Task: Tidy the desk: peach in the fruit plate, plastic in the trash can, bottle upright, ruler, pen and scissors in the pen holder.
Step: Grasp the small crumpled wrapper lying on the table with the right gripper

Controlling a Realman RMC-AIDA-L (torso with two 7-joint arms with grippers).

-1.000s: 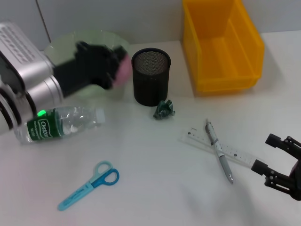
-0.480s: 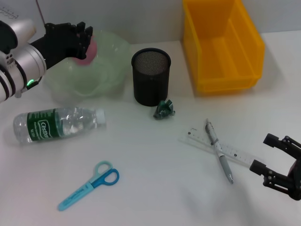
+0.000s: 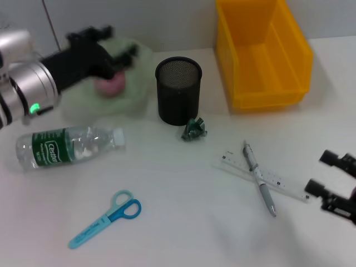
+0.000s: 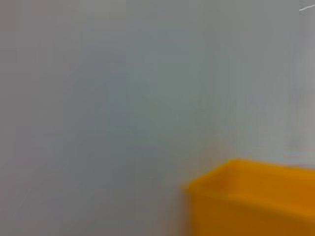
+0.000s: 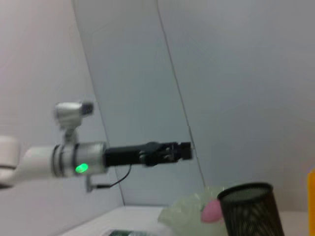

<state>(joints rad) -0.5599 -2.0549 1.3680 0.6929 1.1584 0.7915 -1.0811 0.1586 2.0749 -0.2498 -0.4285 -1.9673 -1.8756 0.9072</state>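
On the table [image 3: 178, 222] lie one of each: a peach [image 3: 111, 84], a bottle [image 3: 69, 146], a pair of scissors [image 3: 105, 218], a ruler [image 3: 264, 175], a pen [image 3: 258, 178], a crumpled plastic scrap [image 3: 194, 129], a mesh pen holder [image 3: 178, 90], a yellow bin [image 3: 261, 53] and a pale green fruit plate [image 3: 133, 94].

The peach sits in the fruit plate. The left hand [image 3: 108, 47] hangs just above it, fingers spread, gripping nothing.

The bottle lies on its side, cap toward the pen holder. The scissors lie slantwise, handles toward the table's middle. The pen crosses the ruler, both on a diagonal. The right hand [image 3: 334, 181] waits near the ruler's end, fingers apart.
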